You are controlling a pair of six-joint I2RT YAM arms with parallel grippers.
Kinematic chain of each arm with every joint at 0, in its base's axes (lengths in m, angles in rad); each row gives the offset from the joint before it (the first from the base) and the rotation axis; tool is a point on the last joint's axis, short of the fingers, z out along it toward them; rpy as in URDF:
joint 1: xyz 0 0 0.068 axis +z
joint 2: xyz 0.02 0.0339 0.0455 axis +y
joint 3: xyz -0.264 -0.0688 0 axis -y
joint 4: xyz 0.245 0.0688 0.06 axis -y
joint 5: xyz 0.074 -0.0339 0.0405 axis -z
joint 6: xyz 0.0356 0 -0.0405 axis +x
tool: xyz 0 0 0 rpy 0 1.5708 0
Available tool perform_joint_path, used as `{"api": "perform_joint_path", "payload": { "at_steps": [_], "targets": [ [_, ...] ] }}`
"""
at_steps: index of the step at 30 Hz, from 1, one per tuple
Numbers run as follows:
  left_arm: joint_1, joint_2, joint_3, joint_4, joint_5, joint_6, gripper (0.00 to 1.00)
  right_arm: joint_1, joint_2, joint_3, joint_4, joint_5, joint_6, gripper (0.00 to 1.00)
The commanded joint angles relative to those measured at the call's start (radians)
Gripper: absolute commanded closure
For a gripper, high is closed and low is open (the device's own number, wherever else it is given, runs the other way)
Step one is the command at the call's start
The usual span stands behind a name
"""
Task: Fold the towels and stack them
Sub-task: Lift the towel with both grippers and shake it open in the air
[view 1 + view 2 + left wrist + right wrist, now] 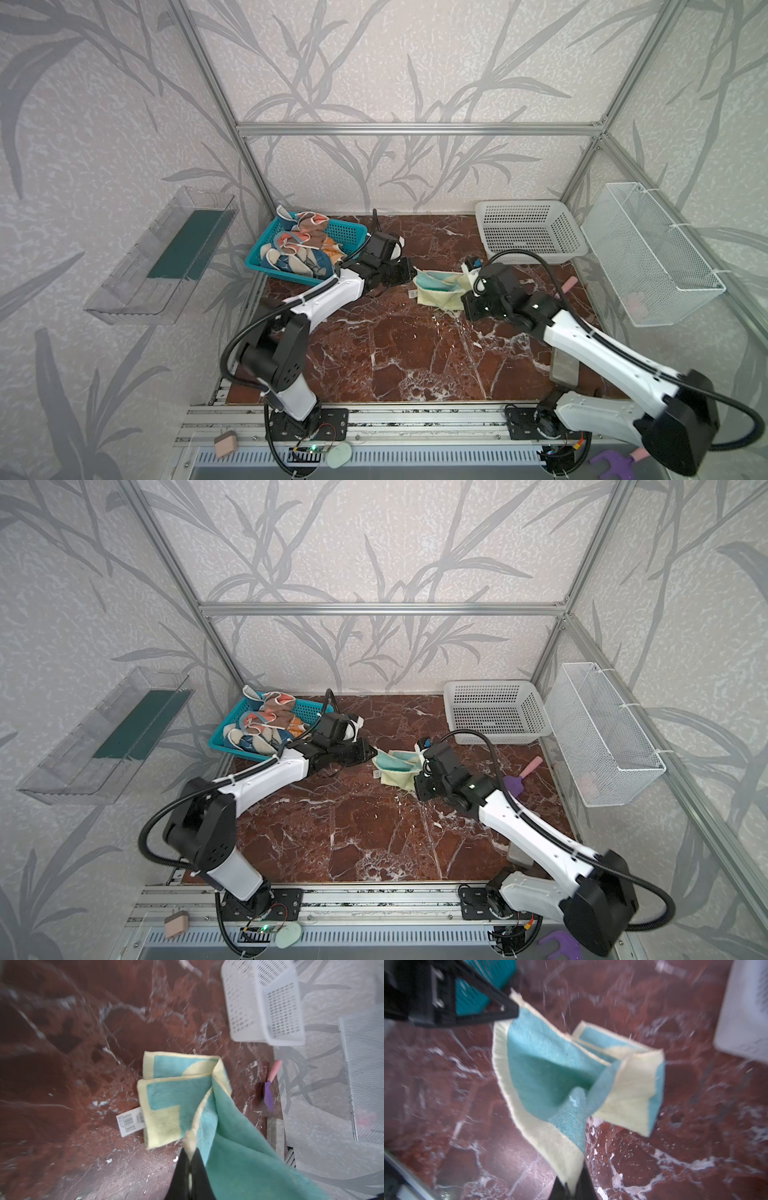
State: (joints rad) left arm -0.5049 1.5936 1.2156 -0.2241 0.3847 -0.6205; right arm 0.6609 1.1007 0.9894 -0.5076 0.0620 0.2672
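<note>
I have the left end effector (189, 1157) clamped shut on a yellow hem corner of the yellow-and-blue towel (436, 286), and the right end effector (571, 1185) pinched shut on another edge. The towel sags bunched between them, partly resting on the table (395, 353), between the teal basket (274, 274) of other towels (299, 245) and the white basket (536, 249). Both pinches look thin to me. A hard pull apart could slip a hem free, or drag the doubled folds instead of spreading them.

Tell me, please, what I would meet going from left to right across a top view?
Clear plastic wall shelf → teal plastic basket holding crumpled towels → yellow-and-blue towel → white plastic basket → white wire mesh wall basket.
</note>
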Motion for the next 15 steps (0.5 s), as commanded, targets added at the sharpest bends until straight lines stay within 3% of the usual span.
{"api": "perform_joint_path", "payload": {
  "at_steps": [1,8,11,15],
  "targets": [
    [-0.006,-0.122,0.111,-0.252,-0.135,0.14,1.0,0.028,-0.077,0.119,-0.174,0.115,-0.058,1.0],
    [-0.164,-0.305,0.383,-0.524,-0.441,0.301,1.0,0.132,-0.106,0.469,-0.384,0.225,-0.217,1.0],
    [-0.268,-0.302,0.556,-0.638,-0.539,0.34,1.0,0.212,-0.064,0.682,-0.482,0.32,-0.279,1.0],
    [-0.426,-0.292,0.759,-0.749,-0.72,0.367,1.0,0.355,-0.039,0.863,-0.468,0.522,-0.426,1.0]
  ]
}}
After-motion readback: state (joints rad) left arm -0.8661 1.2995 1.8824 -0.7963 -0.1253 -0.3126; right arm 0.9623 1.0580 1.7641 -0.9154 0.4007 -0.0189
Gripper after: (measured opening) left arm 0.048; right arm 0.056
